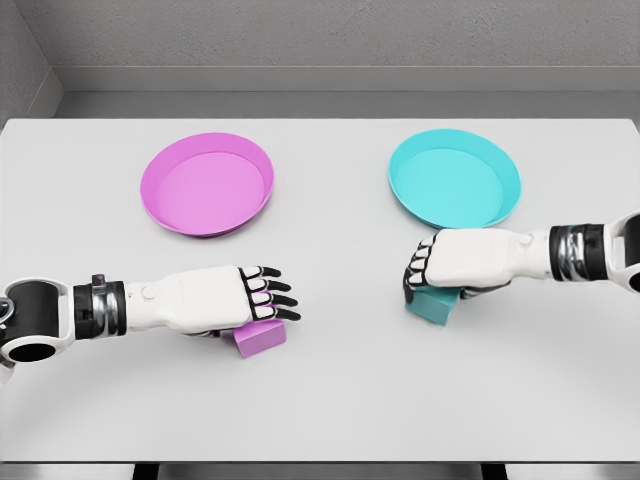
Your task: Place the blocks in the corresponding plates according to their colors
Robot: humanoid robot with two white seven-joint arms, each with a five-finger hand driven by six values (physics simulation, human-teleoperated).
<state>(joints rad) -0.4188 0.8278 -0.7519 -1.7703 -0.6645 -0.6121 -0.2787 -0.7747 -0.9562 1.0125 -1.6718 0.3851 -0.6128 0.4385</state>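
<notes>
A pink block [264, 339] lies on the white table, mostly under my left hand [268, 297]. That hand hovers over it with fingers stretched out flat, open. A cyan block [433, 305] sits on the table under my right hand [420, 270], whose fingers curl down around the block's top. The pink plate [160, 205] lies at the back left. The cyan plate [505, 200] is at the back right, just behind the right hand. Both plates hold nothing.
The white table [330, 400] stretches to a front edge near the bottom of the picture. A grey wall runs behind its far edge.
</notes>
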